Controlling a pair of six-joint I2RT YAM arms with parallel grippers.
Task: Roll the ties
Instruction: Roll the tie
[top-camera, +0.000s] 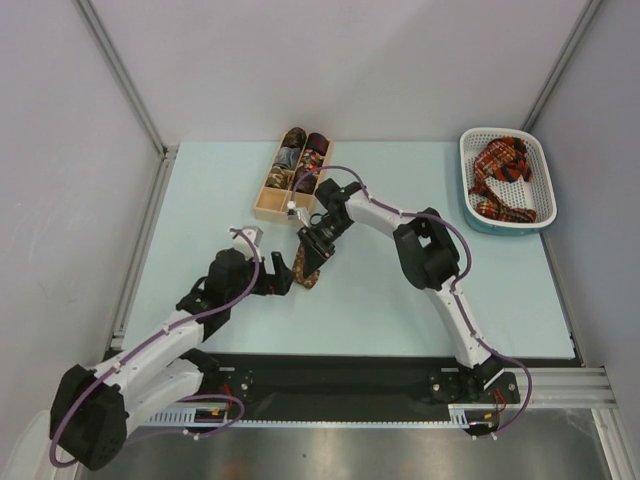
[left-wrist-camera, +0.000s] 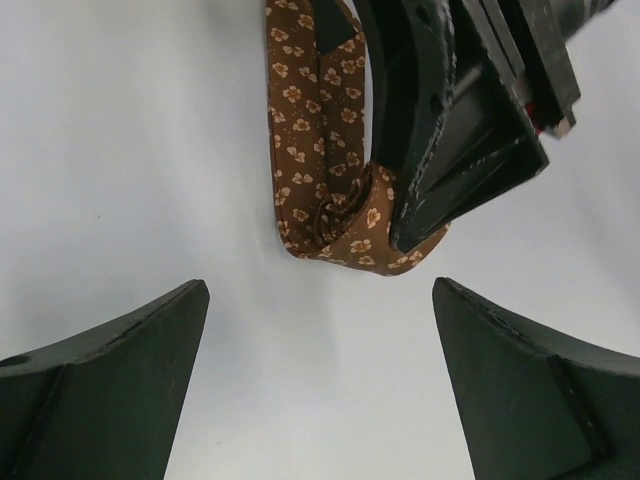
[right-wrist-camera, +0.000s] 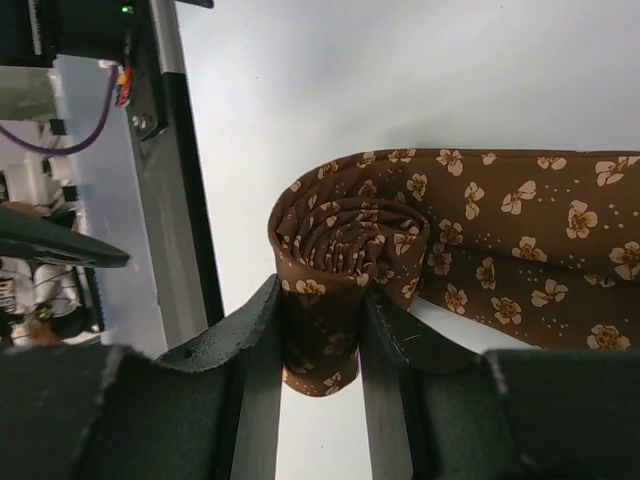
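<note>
A brown tie (top-camera: 304, 266) with small gold flowers lies on the pale table, its near end wound into a roll (right-wrist-camera: 345, 250). My right gripper (right-wrist-camera: 322, 325) is shut on that roll, one finger on each side; the loose length (right-wrist-camera: 520, 255) runs off to the back, toward the wooden box. In the left wrist view the roll (left-wrist-camera: 345, 215) sits ahead of my left gripper (left-wrist-camera: 320, 320), which stands wide open and apart from it, with the right gripper's black fingers (left-wrist-camera: 450, 170) pressed into the fabric. Red plaid ties (top-camera: 500, 175) lie in the white basket (top-camera: 478, 215).
A light wooden divided box (top-camera: 270, 206) holding several rolled ties stands just behind the right gripper. The white basket sits at the far right corner. The black rail (top-camera: 350, 375) with both arm bases runs along the near edge.
</note>
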